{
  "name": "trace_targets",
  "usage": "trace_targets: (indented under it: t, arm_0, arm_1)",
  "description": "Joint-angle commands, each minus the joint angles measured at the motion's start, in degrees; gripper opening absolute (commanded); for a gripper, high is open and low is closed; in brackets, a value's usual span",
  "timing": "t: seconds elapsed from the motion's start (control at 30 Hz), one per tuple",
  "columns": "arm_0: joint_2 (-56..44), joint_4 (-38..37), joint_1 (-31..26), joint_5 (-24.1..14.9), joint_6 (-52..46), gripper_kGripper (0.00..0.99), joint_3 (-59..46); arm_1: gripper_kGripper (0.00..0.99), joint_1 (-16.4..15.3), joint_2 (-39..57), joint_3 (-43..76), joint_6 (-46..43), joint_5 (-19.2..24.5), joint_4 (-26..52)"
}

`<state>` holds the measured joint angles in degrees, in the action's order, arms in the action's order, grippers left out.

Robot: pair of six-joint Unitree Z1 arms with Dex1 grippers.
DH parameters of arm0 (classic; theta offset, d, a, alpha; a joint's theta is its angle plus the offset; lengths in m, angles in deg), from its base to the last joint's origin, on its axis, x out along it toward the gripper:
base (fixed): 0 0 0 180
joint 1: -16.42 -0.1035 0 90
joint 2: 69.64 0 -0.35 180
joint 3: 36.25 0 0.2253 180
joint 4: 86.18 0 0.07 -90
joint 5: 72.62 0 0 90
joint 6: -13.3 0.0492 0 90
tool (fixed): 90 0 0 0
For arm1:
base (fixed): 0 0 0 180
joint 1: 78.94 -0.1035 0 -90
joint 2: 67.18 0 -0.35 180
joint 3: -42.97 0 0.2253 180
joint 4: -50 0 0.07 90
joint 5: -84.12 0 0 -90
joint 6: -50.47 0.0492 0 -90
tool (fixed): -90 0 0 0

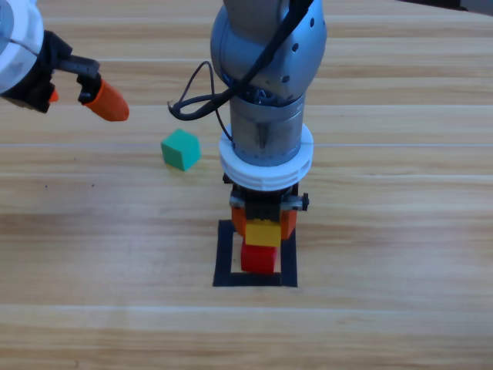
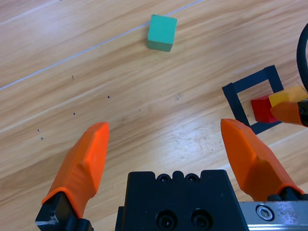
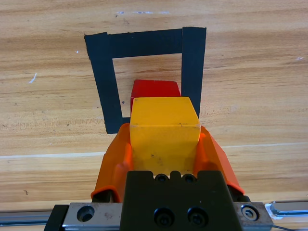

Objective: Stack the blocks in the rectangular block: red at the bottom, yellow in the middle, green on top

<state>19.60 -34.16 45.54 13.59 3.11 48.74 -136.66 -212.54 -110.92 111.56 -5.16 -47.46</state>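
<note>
Gripping the small matte yellow cube [image 3: 165,132] between its orange jaws, my right gripper [image 1: 264,223] holds it over the small red cube [image 1: 258,259], which sits inside the black tape square [image 1: 225,254] on the wooden surface [image 1: 385,231]; whether yellow touches red I can't quite tell. My left gripper [image 2: 166,149] waits at the upper left with jaws wide apart and empty, the teal-green cube [image 1: 181,149] lying near it, outside the tape.

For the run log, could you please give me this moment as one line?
right gripper: shut on small yellow cube, above small red cube in black tape square | left gripper: open, waiting | teal-green cube: on table
</note>
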Motion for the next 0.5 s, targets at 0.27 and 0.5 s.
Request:
trace_targets:
  t: [0.27, 0.5]
  arm_0:
    - [1.99, -0.81, -1.18, 0.27, -0.44, 0.99, -1.78]
    - [1.99, -0.81, -1.18, 0.27, -0.44, 0.99, -1.78]
  arm_1:
    - [0.199, -1.78, -2.73, -0.42, -0.36, 0.42, -0.87]
    - [0.199, -2.05, -3.17, -0.59, -0.53, 0.34, -0.87]
